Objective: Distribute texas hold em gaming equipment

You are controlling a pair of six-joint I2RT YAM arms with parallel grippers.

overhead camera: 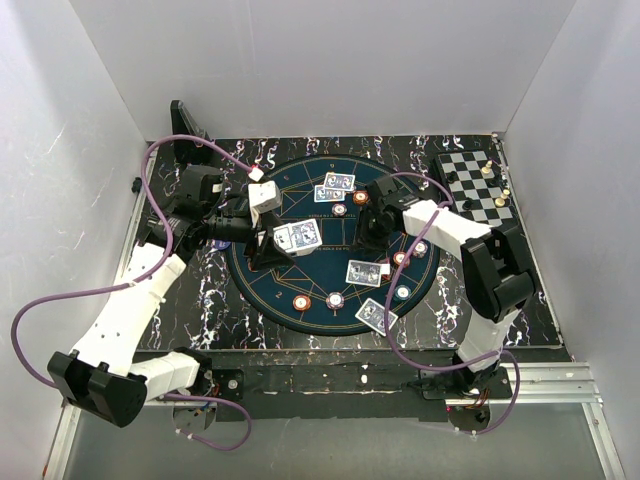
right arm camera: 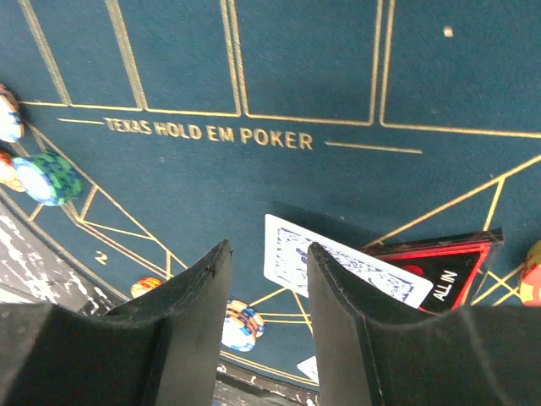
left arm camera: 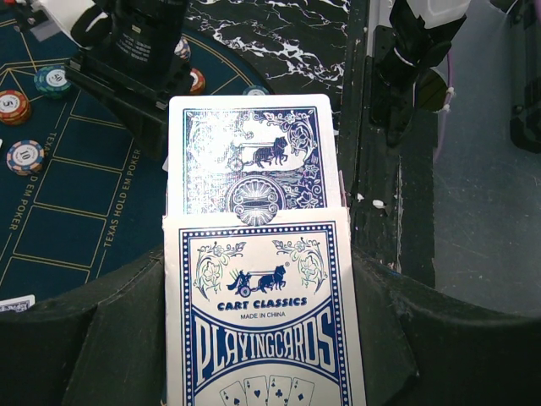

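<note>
The white-and-blue cardboard playing-card box (left arm camera: 262,321) reads "CART CLASSICS", "MADE IN CHINA" and "PLAYINGCARDS", the round dark-blue felt mat (right arm camera: 254,76) carries gold "TEXAS HOLD EM POKER" and a "2", the orange striped chip (left arm camera: 12,106) shows "5", and the blue-and-orange striped chip (left arm camera: 24,156) shows "10".

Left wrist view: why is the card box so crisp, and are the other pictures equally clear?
Left wrist view: the blue-and-white cardboard card box sits close, print readable; right wrist view: the hand's black fingers blur, gold lettering on the dark-blue round mat is sharp; top view: even light, striped poker chips too small for detail.
</note>
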